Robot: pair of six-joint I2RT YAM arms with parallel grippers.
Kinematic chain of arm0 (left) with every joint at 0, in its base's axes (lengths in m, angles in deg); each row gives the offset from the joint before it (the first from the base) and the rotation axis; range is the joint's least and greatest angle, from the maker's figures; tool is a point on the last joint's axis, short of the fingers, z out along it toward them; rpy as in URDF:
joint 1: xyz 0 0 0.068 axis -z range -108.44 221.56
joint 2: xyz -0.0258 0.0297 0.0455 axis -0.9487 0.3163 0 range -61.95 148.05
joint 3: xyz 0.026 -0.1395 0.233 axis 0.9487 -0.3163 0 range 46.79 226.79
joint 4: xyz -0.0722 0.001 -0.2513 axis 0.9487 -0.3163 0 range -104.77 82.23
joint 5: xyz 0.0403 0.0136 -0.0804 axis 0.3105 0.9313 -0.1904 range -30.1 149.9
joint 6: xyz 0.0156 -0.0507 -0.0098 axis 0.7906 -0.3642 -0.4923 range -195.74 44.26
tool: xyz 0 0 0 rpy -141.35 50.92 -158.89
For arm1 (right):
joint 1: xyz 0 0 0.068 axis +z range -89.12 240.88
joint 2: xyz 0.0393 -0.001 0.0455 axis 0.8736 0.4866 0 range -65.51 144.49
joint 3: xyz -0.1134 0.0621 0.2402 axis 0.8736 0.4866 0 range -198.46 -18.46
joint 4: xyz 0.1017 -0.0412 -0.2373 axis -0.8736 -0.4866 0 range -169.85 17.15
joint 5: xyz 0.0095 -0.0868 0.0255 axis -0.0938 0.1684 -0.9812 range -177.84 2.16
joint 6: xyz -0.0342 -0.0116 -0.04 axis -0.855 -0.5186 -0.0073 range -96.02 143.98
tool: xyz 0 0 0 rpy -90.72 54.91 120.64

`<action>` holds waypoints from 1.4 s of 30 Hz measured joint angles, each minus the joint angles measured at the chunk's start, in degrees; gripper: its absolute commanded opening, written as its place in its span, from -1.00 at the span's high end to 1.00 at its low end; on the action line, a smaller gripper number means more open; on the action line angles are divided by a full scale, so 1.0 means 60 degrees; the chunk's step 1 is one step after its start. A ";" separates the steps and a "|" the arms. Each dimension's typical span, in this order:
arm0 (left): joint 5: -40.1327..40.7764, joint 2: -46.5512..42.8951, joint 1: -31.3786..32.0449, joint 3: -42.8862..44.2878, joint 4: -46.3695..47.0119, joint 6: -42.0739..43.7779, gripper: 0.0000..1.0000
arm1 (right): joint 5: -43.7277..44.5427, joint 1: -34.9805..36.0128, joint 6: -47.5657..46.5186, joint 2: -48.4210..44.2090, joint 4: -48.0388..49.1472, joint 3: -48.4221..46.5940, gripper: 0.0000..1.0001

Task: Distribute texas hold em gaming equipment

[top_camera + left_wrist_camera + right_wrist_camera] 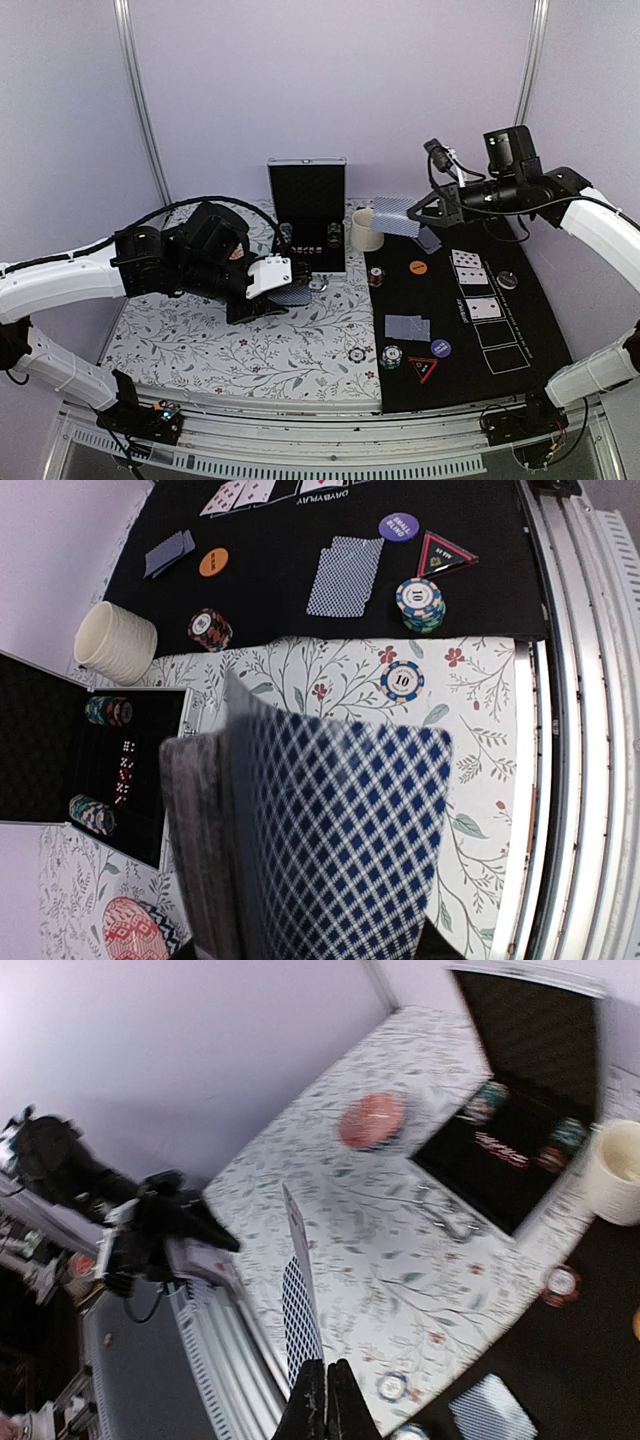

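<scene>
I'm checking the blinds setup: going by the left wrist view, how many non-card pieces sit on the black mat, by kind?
Striped poker chip stacks: 2 (red-black stack, green-blue stack)
Flat round discs: 2 (orange disc, violet-blue disc)
Black red-edged triangle marker: 1
Total: 5

The table [200,345] is viewed from above and behind; closer wrist views are angled downward, the cup [115,643] shared.
</scene>
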 measured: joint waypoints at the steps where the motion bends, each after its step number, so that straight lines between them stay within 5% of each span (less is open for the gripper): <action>1: 0.0000 0.0000 0.0000 0.0000 0.0000 0.0000 0.24 | 0.0149 -0.0729 -0.0226 -0.0084 -0.0546 -0.0095 0.96; 9: -0.0004 0.0000 0.0000 0.0000 -0.0004 0.0004 0.24 | 0.1035 -0.4215 -0.2160 0.0342 -0.3694 0.0612 0.96; 16: -0.0182 0.0000 0.0000 0.0000 0.0000 0.0004 0.24 | 0.2262 -0.4291 -0.4656 0.0568 -0.4612 0.0623 0.97; 26: -0.0488 -0.0007 0.0000 0.0000 0.0004 0.0004 0.24 | 0.3778 -0.4615 -0.6437 -0.0339 -0.4925 0.4838 0.97; 42: -0.0685 -0.0058 0.0000 -0.0004 0.0015 0.0011 0.23 | 0.5566 -0.6218 -0.6663 0.1825 -0.3843 0.4772 0.97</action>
